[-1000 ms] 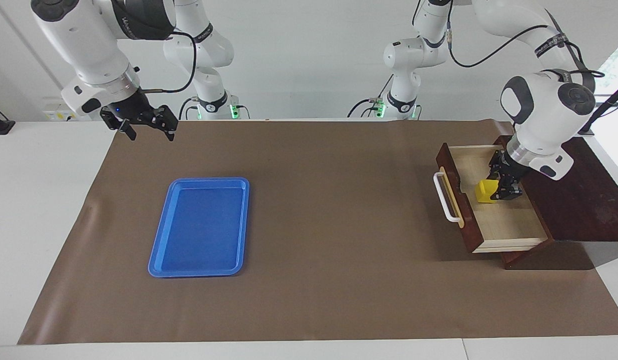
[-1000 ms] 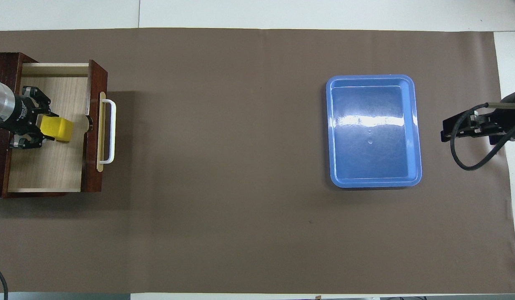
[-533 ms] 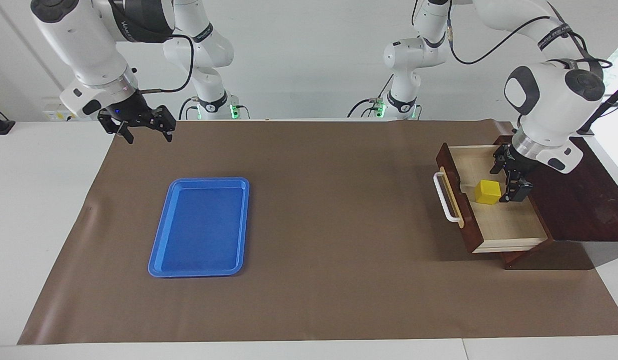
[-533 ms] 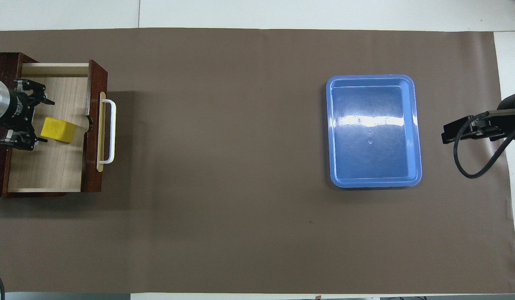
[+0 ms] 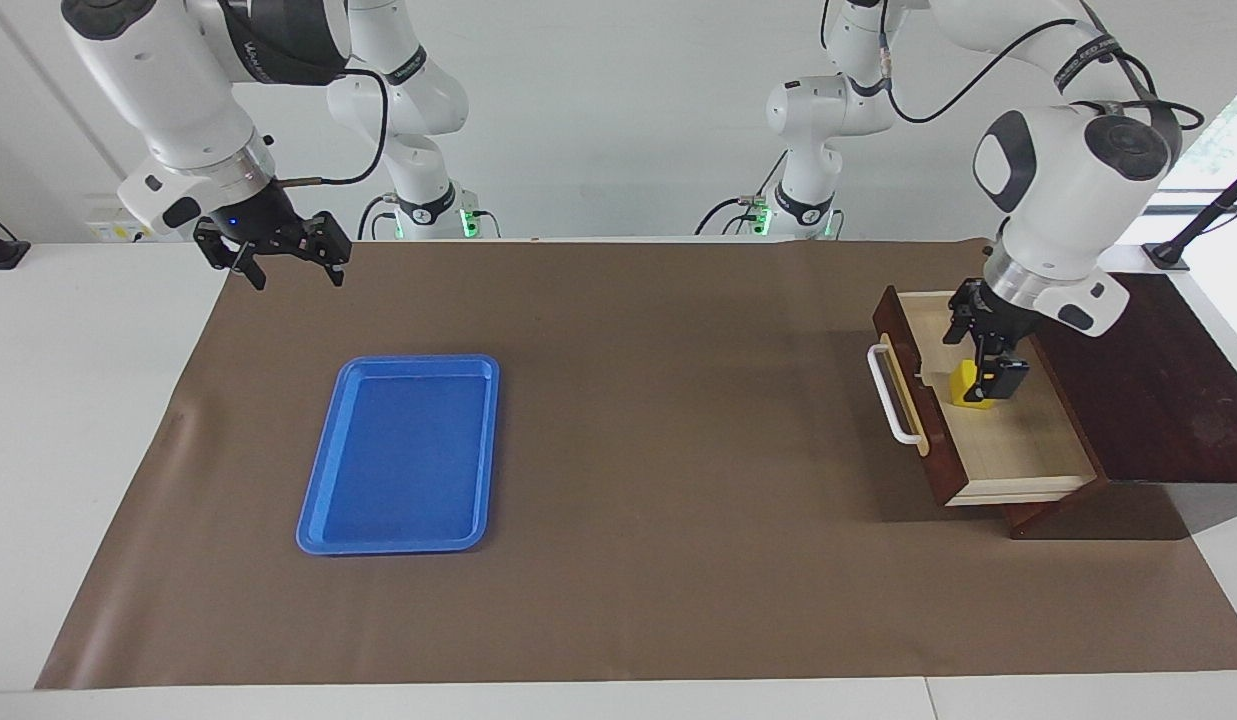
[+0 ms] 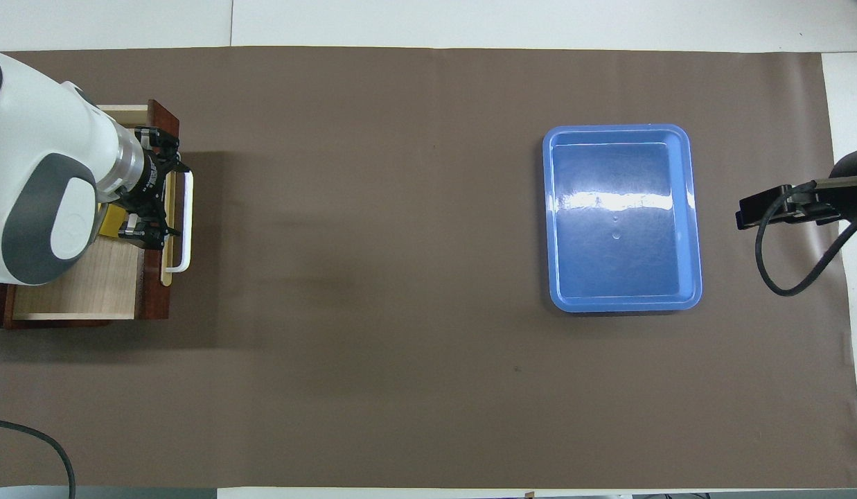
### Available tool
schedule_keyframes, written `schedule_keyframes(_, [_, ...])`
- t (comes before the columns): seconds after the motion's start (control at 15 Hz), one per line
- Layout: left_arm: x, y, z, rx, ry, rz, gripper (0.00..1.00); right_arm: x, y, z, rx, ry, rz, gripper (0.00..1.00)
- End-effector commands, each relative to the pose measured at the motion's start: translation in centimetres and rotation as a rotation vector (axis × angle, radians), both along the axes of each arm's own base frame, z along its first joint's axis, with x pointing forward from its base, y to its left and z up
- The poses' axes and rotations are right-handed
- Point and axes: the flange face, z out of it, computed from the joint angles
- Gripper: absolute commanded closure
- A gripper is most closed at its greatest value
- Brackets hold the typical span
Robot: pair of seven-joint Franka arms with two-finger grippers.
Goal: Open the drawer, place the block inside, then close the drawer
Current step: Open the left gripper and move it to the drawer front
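Block (image 5: 964,383), small yellow cube, lies in pulled-out drawer (image 5: 1018,450) at left arm's end of surface, partly hidden by left gripper (image 5: 986,350) hovering over it, jaws open, empty. Drawer interior pale wood. Right gripper (image 5: 275,262) waits, jaws open.

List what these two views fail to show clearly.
- Block: the facing view shows it partly, the open left gripper covering the rest; overhead, the left arm leaves a yellow sliver.
- Drawer interior: overhead, mostly under that arm.
- Right gripper, open, waiting: overhead, cut off by the edge.
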Motion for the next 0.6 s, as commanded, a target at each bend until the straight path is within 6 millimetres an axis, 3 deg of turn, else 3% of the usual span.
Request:
schedule_keyframes(0.0, [-0.8, 1.7, -1.9, 0.034, -0.027, 0.009, 0.0, -0.5, -0.5, 0.0, -0.023, -0.012, 0.026, 0.0])
schedule_keyframes(0.13, [0.0, 4.7, -2.0, 0.056, -0.044, 0.024, 0.0, -0.5, -0.7, 0.0, -0.034, -0.012, 0.045, 0.0])
schedule_keyframes(0.53, [1.3, 10.9, -1.0, 0.061, -0.059, 0.057, 0.0, -0.7, -0.6, -0.1, -0.032, 0.002, 0.058, 0.0])
